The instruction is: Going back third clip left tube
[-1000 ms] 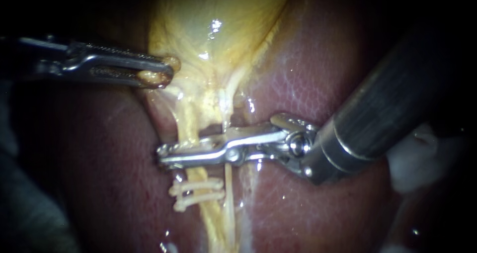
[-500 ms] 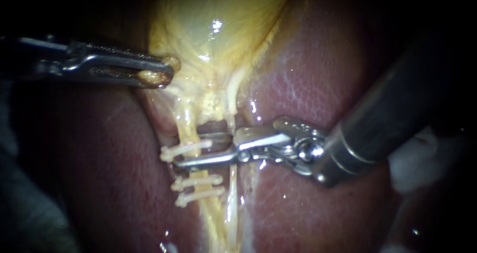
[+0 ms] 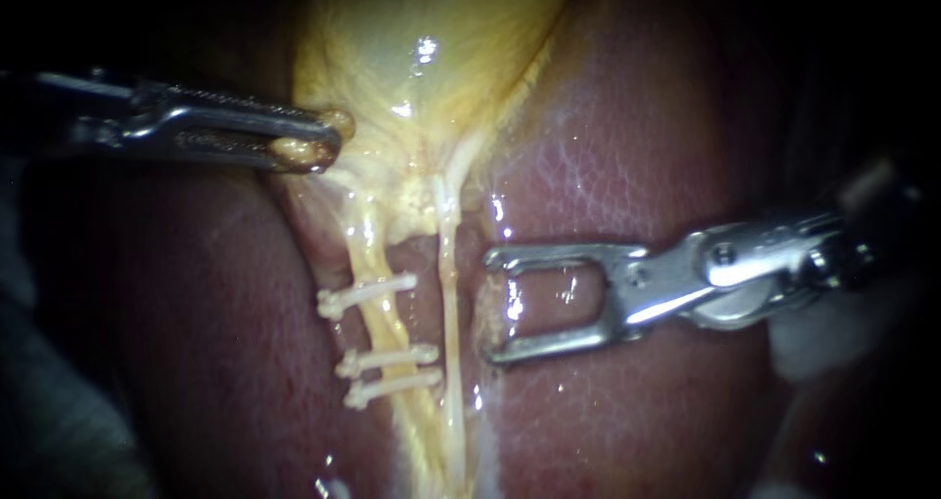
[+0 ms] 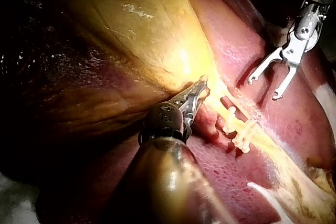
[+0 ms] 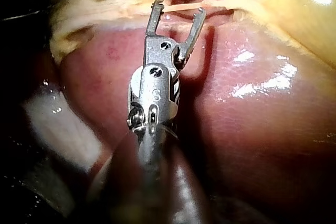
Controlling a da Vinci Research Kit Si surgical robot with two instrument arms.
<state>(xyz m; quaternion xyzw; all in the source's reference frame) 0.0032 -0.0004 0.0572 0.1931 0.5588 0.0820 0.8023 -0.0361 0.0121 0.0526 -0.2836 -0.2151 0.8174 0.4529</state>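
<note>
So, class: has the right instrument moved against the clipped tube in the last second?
Yes. The right instrument has pulled back toward the view's right, away from the left tube and its three clips.

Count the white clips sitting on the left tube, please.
3 small white plastic clips, all across the pale yellow left tube: the upper clip sits apart, the middle clip and the lowest clip lie close together below it. None looks hidden.
</note>
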